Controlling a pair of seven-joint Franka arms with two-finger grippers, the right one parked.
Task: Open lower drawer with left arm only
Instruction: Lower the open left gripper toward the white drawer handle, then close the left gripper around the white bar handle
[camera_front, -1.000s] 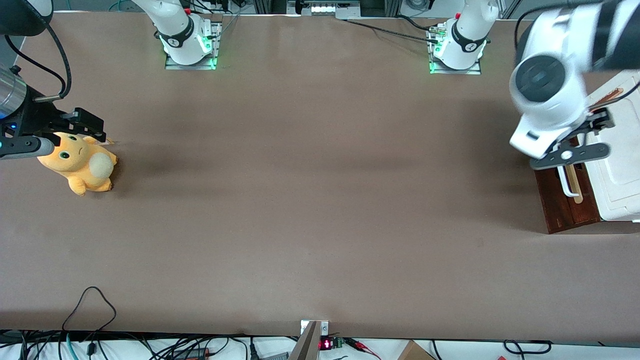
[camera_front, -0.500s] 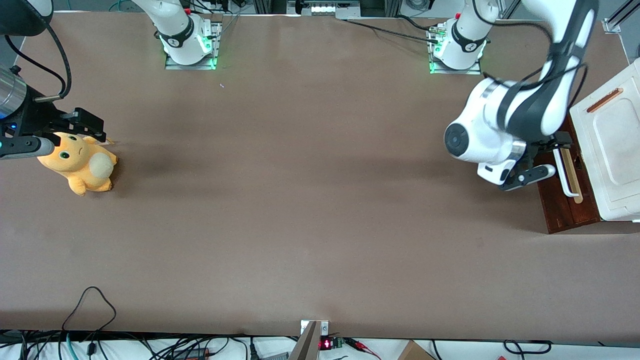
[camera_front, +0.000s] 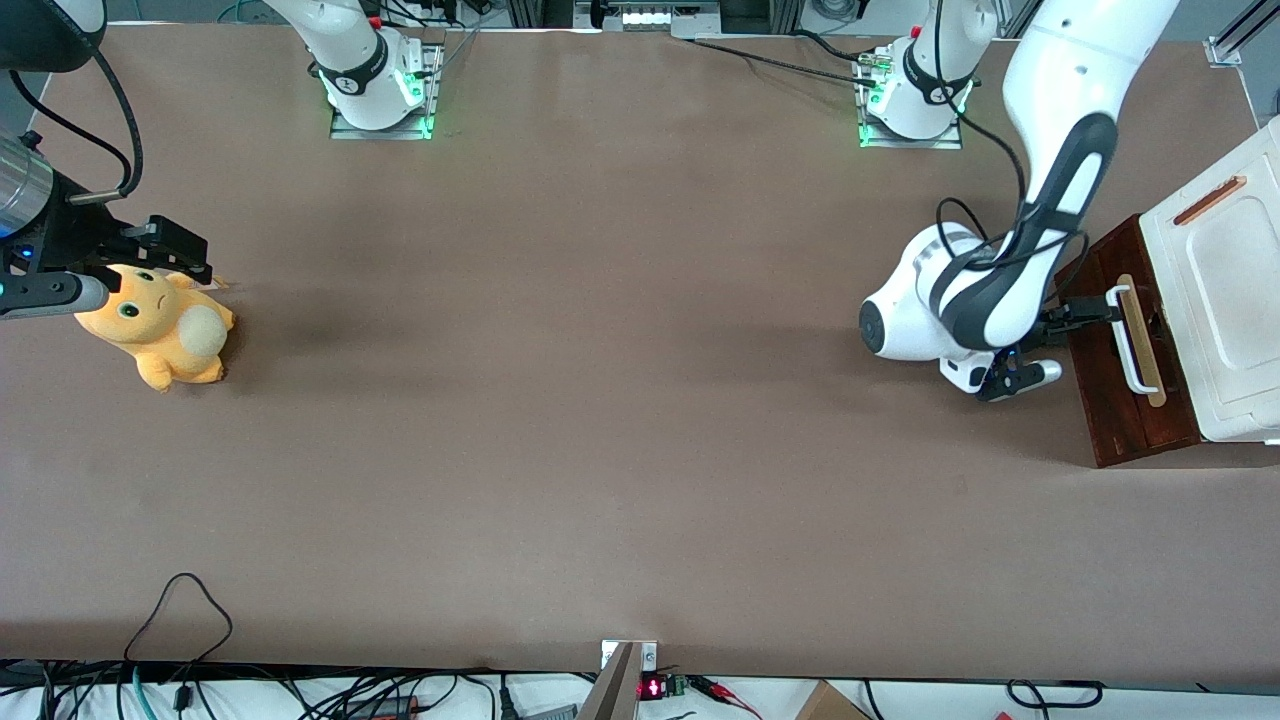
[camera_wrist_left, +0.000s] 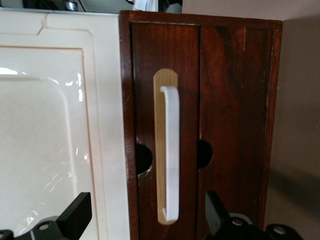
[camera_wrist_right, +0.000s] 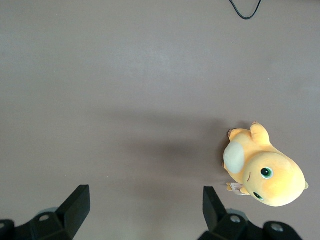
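meanwhile the plush toy (camera_front: 160, 335) at the parked arm's end of the table (camera_front: 600, 420) lies just as it did a second ago, so nothing there bears on the job

all the change is at the working arm's end. a second ago the left arm (camera_front: 985, 300) hung high over the cabinet and covered part of it; half a second ago it had dropped in front of the cabinet; now it sits lower again, with its wrist turned to face the wood. the gripper (camera_front: 1052, 345) hovers just in front of the lower drawer (camera_front: 1115, 390), its fingers (camera_wrist_left: 75, 216) spread wide apart and holding nothing. in the wrist view the white bar handle (camera_wrist_left: 170, 155) runs straight ahead between the two fingers, with the dark drawer front on either side of it. the handle is near but not yet touched

the lower drawer itself looks unmoved across all three front pictures: its front sits flush under the cabinet's white moulded top (camera_front: 1225, 300) and no pale inside shows. so my reading is that the approach is nearly done and the opening not begun. what the next move seems to call for is a short push forward until the bar lies between the pads, a squeeze, then a straight pull away from the cabinet
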